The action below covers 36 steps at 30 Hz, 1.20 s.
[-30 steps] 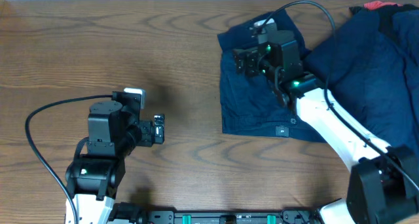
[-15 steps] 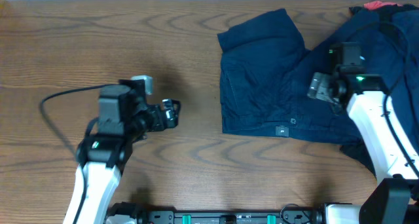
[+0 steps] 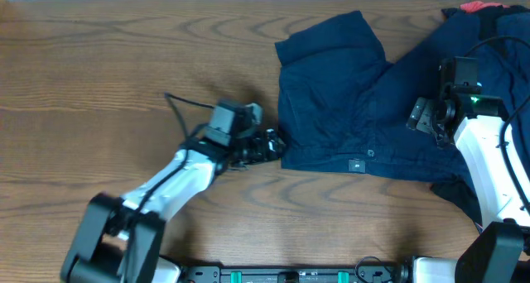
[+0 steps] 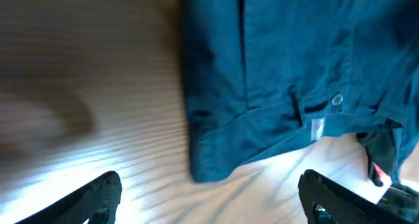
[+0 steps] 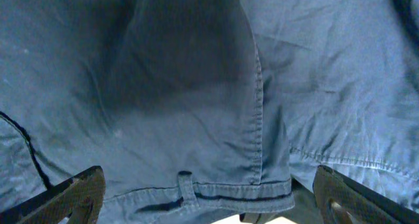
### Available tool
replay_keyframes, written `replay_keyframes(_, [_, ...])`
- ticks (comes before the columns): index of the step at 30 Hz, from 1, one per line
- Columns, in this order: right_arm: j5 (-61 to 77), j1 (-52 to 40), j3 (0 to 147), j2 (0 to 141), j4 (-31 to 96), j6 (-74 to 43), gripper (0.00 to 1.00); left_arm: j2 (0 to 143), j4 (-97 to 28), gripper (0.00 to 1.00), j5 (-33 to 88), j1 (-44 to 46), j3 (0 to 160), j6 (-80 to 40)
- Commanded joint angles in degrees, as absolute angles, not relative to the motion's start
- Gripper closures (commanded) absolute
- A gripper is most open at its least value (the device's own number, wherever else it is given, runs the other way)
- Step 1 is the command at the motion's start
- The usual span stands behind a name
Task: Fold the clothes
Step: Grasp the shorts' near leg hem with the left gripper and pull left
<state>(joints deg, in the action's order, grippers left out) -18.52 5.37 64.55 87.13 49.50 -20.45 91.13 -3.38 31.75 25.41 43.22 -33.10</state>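
Observation:
Navy-blue shorts (image 3: 331,101) lie spread on the wooden table right of centre; more navy cloth with a red piece (image 3: 476,6) is heaped at the right edge. My left gripper (image 3: 272,144) is open at the shorts' lower left corner, which shows in the left wrist view (image 4: 216,158) just ahead of the open fingers (image 4: 209,201). My right gripper (image 3: 421,117) is open and empty above the shorts' right side. The right wrist view shows the waistband with a belt loop (image 5: 185,185) between the fingers (image 5: 209,198).
The heap of clothes (image 3: 489,76) covers the table's right end and lies under my right arm. Bare wooden table (image 3: 124,76) stretches to the left. A black cable (image 3: 186,105) trails behind the left arm.
My left arm has reached right across the table to the shorts' lower left corner. My right gripper has pulled back from the shorts' top to their right side.

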Motion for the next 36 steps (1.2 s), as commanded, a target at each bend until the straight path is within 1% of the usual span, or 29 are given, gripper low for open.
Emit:
replay_keyframes(1, [-19.2,5.7,64.9,86.1,49.6,-21.5,0.01,94.9,-0.2,0.15,31.5,27.9,43.6,-37.4])
replay_keyframes(7, [-19.0,5.7,64.9,86.1,50.2,-21.5,0.01,101.3,4.8,0.15,28.5,31.0,43.6,-43.4])
replay_keyframes(8, [-19.0,5.7,64.9,86.1,50.2,-21.5,0.01,102.2,5.9,0.17,28.5,31.5,43.6,-44.2])
replay_keyframes(10, [-19.0,5.7,64.9,86.1,50.2,-21.5,0.01,103.5,7.6,0.23,28.5,32.6,43.6,-45.5])
replay_keyframes(11, [-19.0,5.7,64.9,86.1,50.2,-21.5,0.01,103.7,8.3,0.28,28.5,33.1,43.6,-45.8])
replay_keyframes(12, [-19.0,5.7,64.9,86.1,50.2,-21.5,0.01,103.7,8.6,0.37,28.5,33.8,43.6,-46.0])
replay_keyframes(13, [-19.0,5.7,64.9,86.1,50.2,-21.5,0.01,103.7,8.8,0.46,28.5,34.3,43.6,-46.0])
replay_keyframes(14, [-19.1,5.7,64.9,86.1,50.2,-21.5,0.0,103.7,9.0,0.57,28.5,34.8,43.6,-46.0])
replay_keyframes(16, [-19.1,5.7,64.9,86.1,50.2,-21.5,0.01,103.7,8.5,0.94,28.5,35.1,43.6,-46.0])
replay_keyframes(20, [-19.1,5.7,64.9,86.1,50.4,-21.4,0.01,102.4,2.6,0.94,28.5,33.2,43.7,-46.0])
replay_keyframes(23, [-19.1,6.0,64.9,86.1,50.6,-21.4,0.01,98.7,-5.8,0.94,28.5,27.6,43.9,-41.9])
replay_keyframes(26, [-19.1,6.5,64.9,86.1,50.6,-21.4,0.01,92.7,-15.4,0.94,28.3,17.9,45.0,-34.8])
replay_keyframes(28, [-19.1,6.7,64.9,86.1,50.5,-21.4,0.01,88.3,-20.5,0.94,26.1,9.7,46.6,-30.7])
replay_keyframes(29, [-19.0,6.7,64.9,86.1,50.5,-21.4,0.01,85.8,-22.2,0.94,24.4,4.4,48.1,-28.4])
replay_keyframes(33, [-17.3,6.7,64.9,86.1,50.1,-21.4,0.01,81.1,-24.0,0.94,23.6,-9.3,54.5,-26.1])
replay_keyframes(34, [-15.7,6.7,64.9,86.1,49.9,-21.1,0.01,80.4,-25.1,0.64,23.7,-12.3,56.7,-26.1])
replay_keyframes(36, [-12.0,6.7,64.9,86.1,49.7,-19.1,0.01,80.0,-27.3,0.06,24.9,-14.9,59.2,-26.1])
